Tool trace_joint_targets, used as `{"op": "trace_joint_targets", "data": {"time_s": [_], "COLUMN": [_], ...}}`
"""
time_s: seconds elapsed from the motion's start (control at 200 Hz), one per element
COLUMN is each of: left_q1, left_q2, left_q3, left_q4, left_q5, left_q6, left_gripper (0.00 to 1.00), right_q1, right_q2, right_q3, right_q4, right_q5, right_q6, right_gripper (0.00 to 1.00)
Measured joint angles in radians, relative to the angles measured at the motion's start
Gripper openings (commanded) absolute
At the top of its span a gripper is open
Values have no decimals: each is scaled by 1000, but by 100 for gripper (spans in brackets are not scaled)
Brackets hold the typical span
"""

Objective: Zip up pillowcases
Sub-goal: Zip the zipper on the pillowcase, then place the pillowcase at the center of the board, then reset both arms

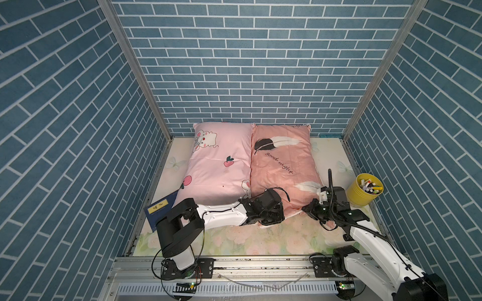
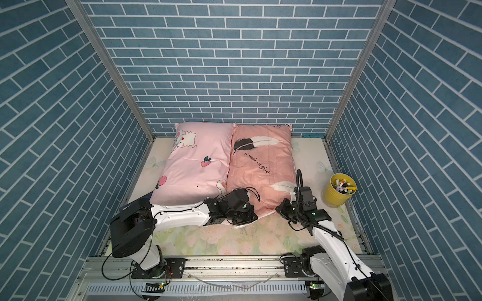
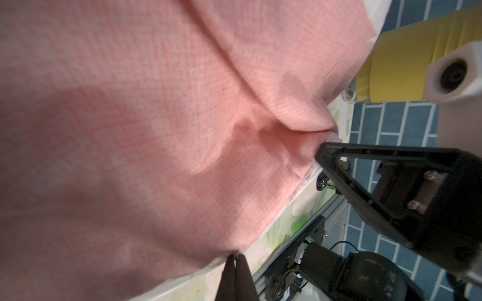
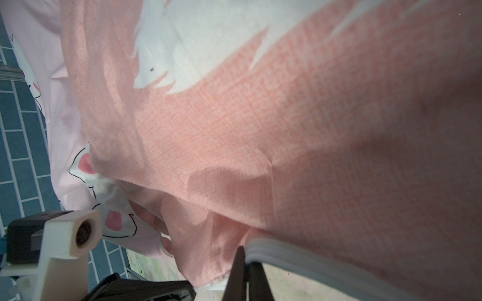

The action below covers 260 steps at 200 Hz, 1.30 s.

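Now left gripper (image 3: pixel 236 257) and right gripper (image 4: pixel 245 254) each clamp the front hem of salmon-pink feather-print fabric pillowcase (image 1: pixel 281 166), touching light-pink bunny-print fabric pillowcase (image 1: pixel 214 172).

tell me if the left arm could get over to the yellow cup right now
Probably not. The left gripper is shut on the near edge of the feather pillowcase, and the right gripper and its arm sit between it and the yellow cup, so the way looks blocked.
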Motion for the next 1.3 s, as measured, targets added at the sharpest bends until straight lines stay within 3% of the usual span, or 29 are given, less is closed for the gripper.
{"op": "trace_joint_targets", "data": {"time_s": [0.14, 0.405, 0.44, 0.475, 0.49, 0.52, 0.575, 0.625, 0.695, 0.855, 1.04, 1.195, 1.3], "left_q1": [-1, -18, -18, -19, -19, -19, -19, -19, -19, 12, 204, 407, 544], "left_q2": [-10, -13, -19, -27, -32, -42, -72, -101, -153, -309, -523, -687, -784], "left_q3": [-89, -87, -85, -81, -78, -77, -76, -71, -46, 66, 114, -29, -182], "left_q4": [-169, -208, -222, -241, -254, -285, -352, -407, -488, -645, -753, -695, -582], "left_q5": [-29, -65, -74, -84, -89, -100, -123, -145, -185, -329, -635, -914, -1010], "left_q6": [32, 57, 61, 65, 66, 69, 82, 92, 112, 187, 339, 514, 661], "left_gripper": [0, 0, 0, 2, 10, 30, 65, 84, 99, 100, 100, 100, 100], "right_q1": [-60, -60, -59, -59, -59, -62, -67, -70, -70, -70, -74, -97, -122], "right_q2": [0, -3, -8, -15, -19, -28, -43, -50, -48, -3, 165, 262, 282], "right_q3": [32, 42, 48, 62, 70, 94, 158, 238, 354, 505, 518, 492, 414], "right_q4": [7, -35, -55, -89, -101, -133, -194, -252, -322, -371, -272, -116, 31], "right_q5": [87, 81, 74, 69, 72, 80, 92, 105, 128, 232, 420, 569, 632], "right_q6": [-16, -44, -55, -62, -69, -86, -124, -166, -230, -330, -430, -509, -550], "right_gripper": [0, 0, 18, 47, 61, 79, 98, 99, 99, 99, 99, 99, 99]}}
